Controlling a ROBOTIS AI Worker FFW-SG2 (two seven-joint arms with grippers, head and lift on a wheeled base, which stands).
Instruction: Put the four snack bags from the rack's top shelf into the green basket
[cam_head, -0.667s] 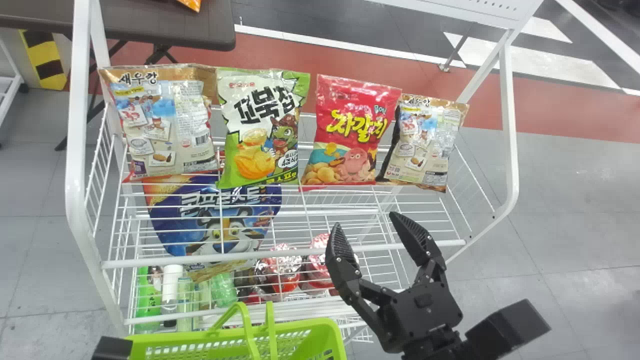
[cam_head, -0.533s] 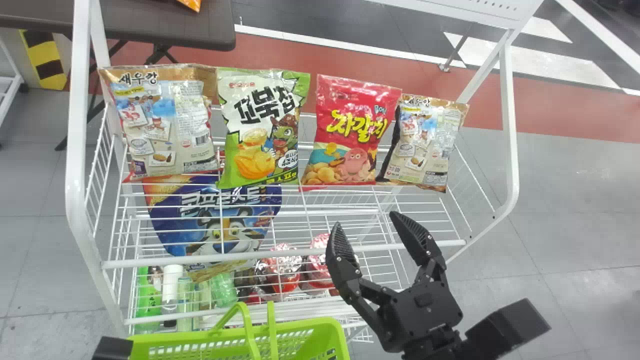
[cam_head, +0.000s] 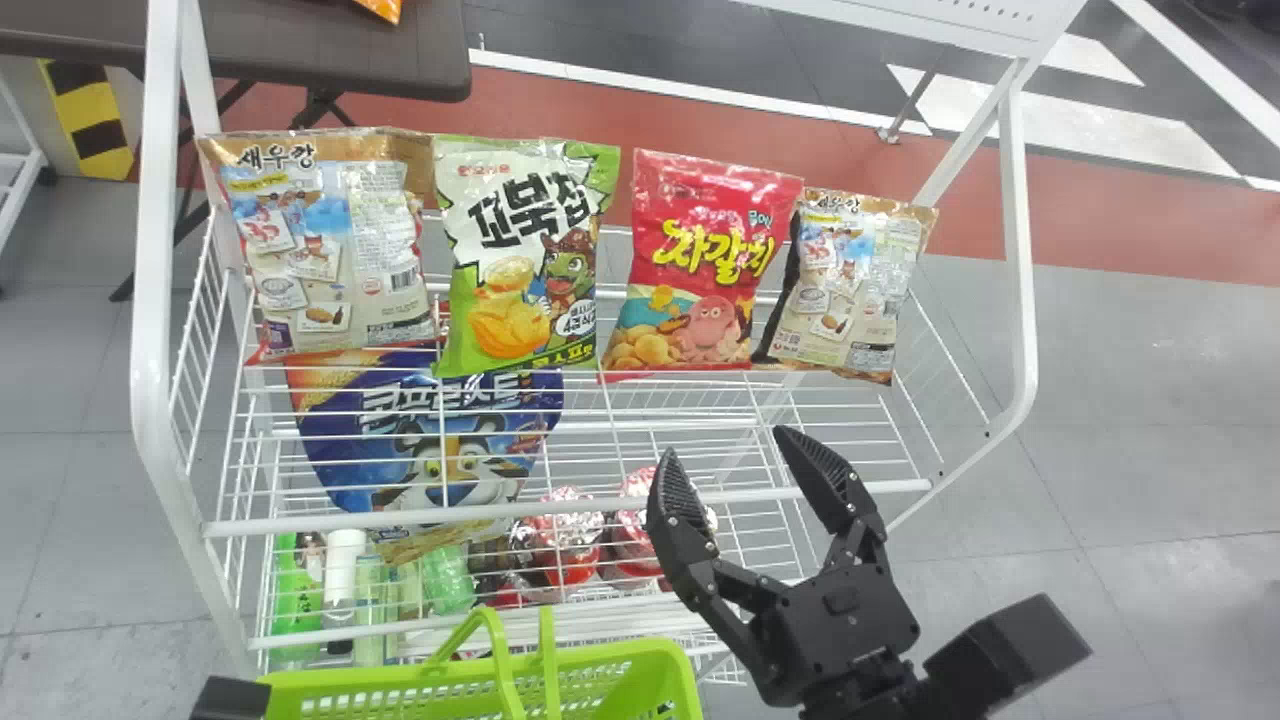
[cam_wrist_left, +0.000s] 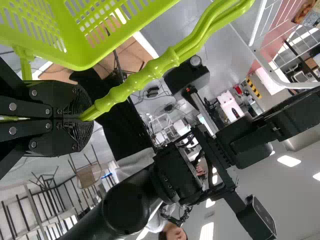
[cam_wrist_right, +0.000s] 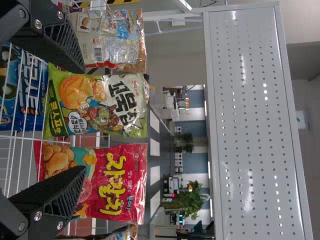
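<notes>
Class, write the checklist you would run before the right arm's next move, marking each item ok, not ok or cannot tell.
1. Four snack bags on the rack's top shelf: ok.
2. Left gripper shut on the basket handle: ok.
3. Right gripper open and empty: ok.
4. Right gripper lined up on one bag: not ok; both green bag and red bag lie partly between its fingers.
5. Green bag free of its tan neighbour: cannot tell; their edges meet.

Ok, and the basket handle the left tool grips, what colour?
Lime green, clearest in the left wrist view.
</notes>
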